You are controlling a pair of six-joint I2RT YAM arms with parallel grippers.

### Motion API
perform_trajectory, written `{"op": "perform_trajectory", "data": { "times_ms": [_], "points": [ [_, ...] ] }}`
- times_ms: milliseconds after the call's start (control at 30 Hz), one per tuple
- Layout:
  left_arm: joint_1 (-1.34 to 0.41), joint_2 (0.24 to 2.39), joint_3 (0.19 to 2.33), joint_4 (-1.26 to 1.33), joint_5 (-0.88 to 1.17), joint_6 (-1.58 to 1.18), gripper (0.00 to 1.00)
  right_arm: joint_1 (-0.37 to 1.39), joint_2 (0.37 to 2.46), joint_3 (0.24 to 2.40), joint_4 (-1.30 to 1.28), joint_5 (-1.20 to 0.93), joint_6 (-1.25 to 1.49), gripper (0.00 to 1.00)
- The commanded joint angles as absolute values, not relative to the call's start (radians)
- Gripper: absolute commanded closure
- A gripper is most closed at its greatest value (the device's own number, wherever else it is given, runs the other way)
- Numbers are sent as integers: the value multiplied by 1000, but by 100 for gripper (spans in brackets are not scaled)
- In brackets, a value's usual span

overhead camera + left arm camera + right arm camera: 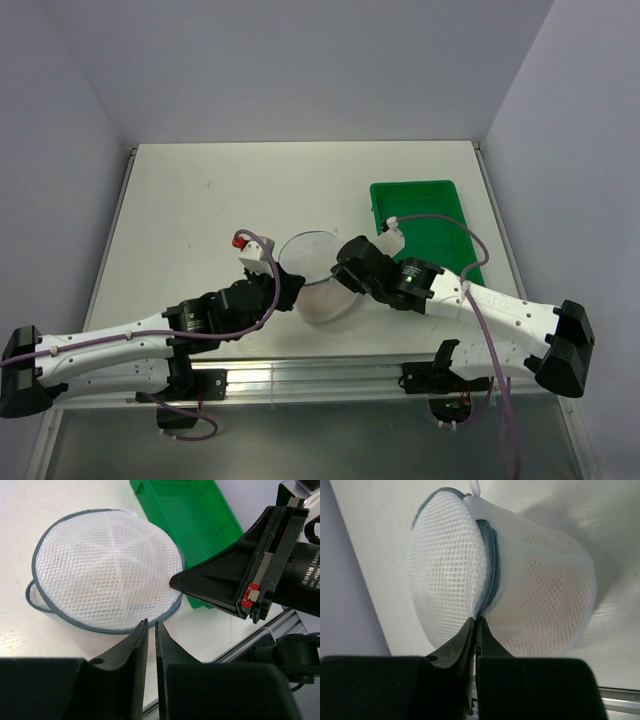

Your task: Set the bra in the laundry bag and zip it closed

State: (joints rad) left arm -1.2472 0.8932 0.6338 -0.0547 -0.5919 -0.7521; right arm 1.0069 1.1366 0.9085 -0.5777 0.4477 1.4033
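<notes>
Zipping the laundry bag (318,275), mid-bench near the front edge.
Right gripper (476,622) clamps the zipper (492,565); left gripper (151,625), almost closed at the rim, likely steadies it; bra (545,595) shows peach inside.

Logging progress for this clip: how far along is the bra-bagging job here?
Done: a peach tint through the mesh suggests the bra is inside the laundry bag. In hand: the right gripper is pinched at the zipper, which looks closed along its visible stretch; the left gripper is nearly shut at the rim. Remaining: closing any unseen zipper stretch, then letting go.
</notes>
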Motion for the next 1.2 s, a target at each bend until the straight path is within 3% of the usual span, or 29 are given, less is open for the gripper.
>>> {"op": "perform_trajectory", "data": {
  "times_ms": [0,67,233,300,367,400,500,600,633,700,733,833,933,1167],
  "points": [
    [-1243,890,638,-75,-604,-729,83,1005,1149,913,-604,502,1370,100],
    [-1243,897,640,-65,-578,-716,91,1005,1146,910,-606,506,1381,100],
    [-1253,920,624,33,-422,-741,95,1006,1152,931,-653,528,1413,100],
    [-1290,936,614,76,-410,-761,91,1006,1158,956,-667,532,1424,100],
    [-1330,968,618,110,-445,-787,80,1006,1160,971,-676,525,1425,100],
    [-1338,980,624,118,-454,-791,69,1008,1157,973,-678,514,1425,100],
    [-1350,1023,623,153,-471,-808,62,1009,1144,971,-652,482,1405,100],
    [-1353,1031,615,163,-503,-828,60,1009,1124,953,-612,463,1371,81],
    [-1353,1028,614,160,-514,-833,60,1008,1118,948,-611,466,1358,67],
    [-1353,1023,611,144,-538,-845,60,1008,1108,937,-614,477,1341,56],
    [-1353,1019,607,143,-540,-848,60,1006,1103,934,-624,488,1338,45],
    [-1353,1017,603,124,-555,-861,60,1003,1065,902,-606,494,1321,32],
    [-1353,1017,600,120,-560,-867,60,997,1025,873,-612,499,1321,27],
    [-1353,1034,617,126,-540,-854,62,859,1003,816,-583,408,1209,29]
  ]
}}
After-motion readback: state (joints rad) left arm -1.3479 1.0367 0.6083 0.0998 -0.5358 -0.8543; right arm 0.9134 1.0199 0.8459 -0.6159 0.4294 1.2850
